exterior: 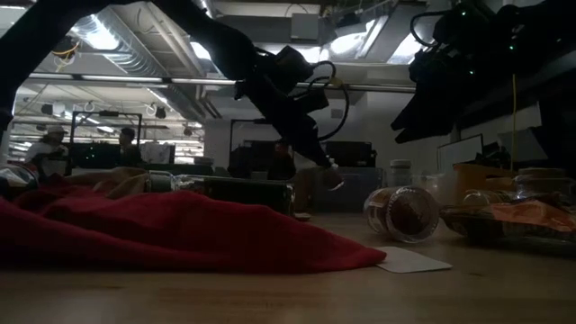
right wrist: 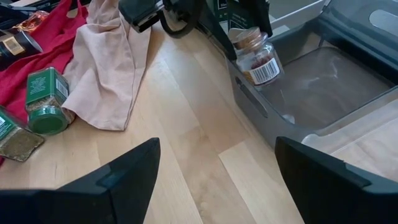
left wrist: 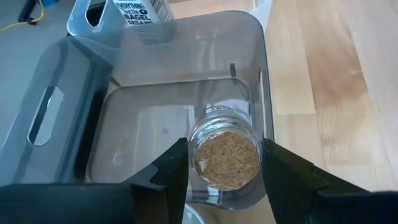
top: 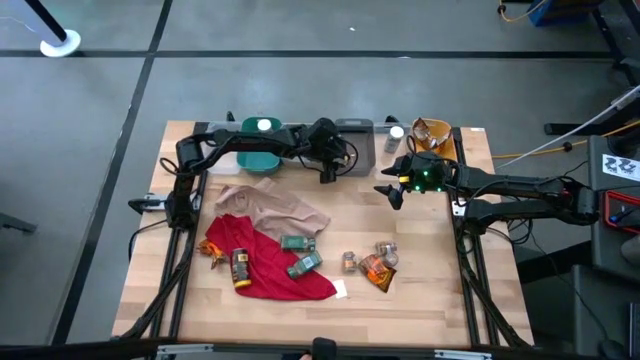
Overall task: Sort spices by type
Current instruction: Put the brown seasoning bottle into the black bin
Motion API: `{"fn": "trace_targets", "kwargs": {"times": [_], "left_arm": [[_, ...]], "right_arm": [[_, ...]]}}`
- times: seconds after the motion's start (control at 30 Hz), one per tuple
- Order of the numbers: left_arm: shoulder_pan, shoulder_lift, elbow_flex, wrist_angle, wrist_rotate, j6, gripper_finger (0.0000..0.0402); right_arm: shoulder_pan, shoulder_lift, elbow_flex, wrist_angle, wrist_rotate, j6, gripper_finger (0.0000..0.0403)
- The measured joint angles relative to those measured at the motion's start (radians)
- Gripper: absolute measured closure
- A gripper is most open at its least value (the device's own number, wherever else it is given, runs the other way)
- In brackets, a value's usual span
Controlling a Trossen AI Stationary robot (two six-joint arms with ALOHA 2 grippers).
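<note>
My left gripper (top: 327, 172) is shut on a small glass jar of tan-brown spice (left wrist: 225, 157), just above the near rim of the clear grey bin (left wrist: 155, 93); the jar also shows in the right wrist view (right wrist: 256, 57). My right gripper (top: 393, 190) is open and empty over bare table, right of the jar. Two green-labelled jars (top: 300, 252), a dark jar (top: 240, 268) and an orange packet (top: 215, 250) lie on the red cloth (top: 275, 275). Three small jars (top: 366, 256) and another orange packet (top: 378, 268) lie on the wood. My left gripper pinches the jar's glass body (left wrist: 198, 163) between its two fingers, one on each opposite side. The fingers come from above, slanting down toward the bin. The jar hangs tilted below the fingers (right wrist: 249, 15), lifted clear, above the grey bin's floor at its near wall.
A teal bin (top: 258, 152) stands left of the grey bin, a yellow bin (top: 432, 135) right of it. A white-capped jar (top: 395, 135) stands between grey and yellow bins. A tan cloth (top: 272, 205) lies near the left arm. The white-capped jar is lettered.
</note>
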Motion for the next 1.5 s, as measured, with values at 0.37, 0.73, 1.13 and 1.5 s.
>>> {"fn": "trace_targets", "kwargs": {"times": [0.37,0.73,1.13,1.5], "left_arm": [[0.000,0.000,0.000,-0.005,0.000,0.008,0.0245],[-0.001,0.000,0.000,0.023,0.000,-0.015,0.0245],[-0.001,0.000,0.000,0.178,0.000,-0.131,0.0245],[0.012,0.010,0.000,0.195,-0.012,-0.200,0.0245]], "right_arm": [[0.000,0.000,0.000,-0.001,0.000,0.000,0.0086],[0.000,0.000,0.000,0.032,0.031,0.000,0.0086],[-0.011,0.055,0.000,0.297,0.244,-0.055,0.0086],[-0.157,0.290,0.000,0.517,0.262,-0.055,0.0086]]}}
